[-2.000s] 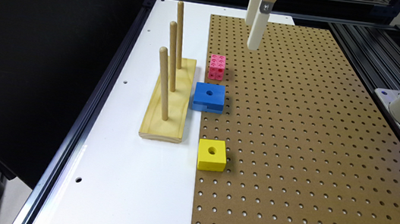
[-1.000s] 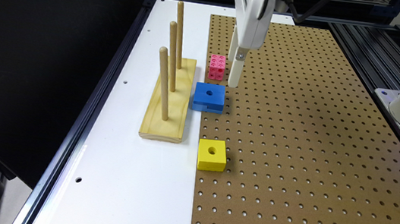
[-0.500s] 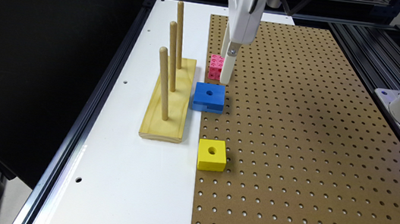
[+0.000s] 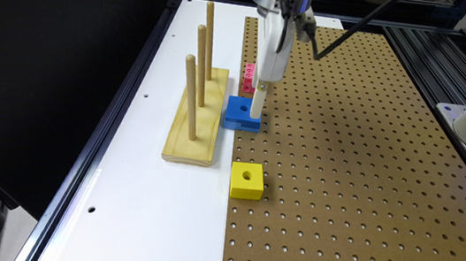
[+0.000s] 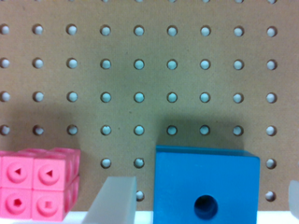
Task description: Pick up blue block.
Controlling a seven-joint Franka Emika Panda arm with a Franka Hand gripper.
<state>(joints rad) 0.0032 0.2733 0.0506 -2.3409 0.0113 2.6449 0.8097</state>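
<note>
The blue block [image 4: 239, 113] lies flat at the seam between the white table strip and the pegboard, its round hole facing up and a notch in its near side. My gripper [image 4: 255, 112] has come down right at the block, its white finger standing clear of the near side. In the wrist view the blue block [image 5: 206, 186] sits between the two pale fingers [image 5: 114, 200]. The gripper [image 5: 205, 183] is open and the fingers stand apart from the block's sides.
A pink studded cube [image 4: 248, 78] sits just behind the blue block, close to the gripper. A wooden base with three upright pegs [image 4: 196, 115] stands on the exterior view's left. A yellow block [image 4: 247, 180] lies nearer the front. Brown pegboard [image 4: 364, 186] spreads to the right.
The gripper has dropped from high over the pegboard and shifted toward the exterior view's left, ending with its fingers around the blue block. The blocks have not moved.
</note>
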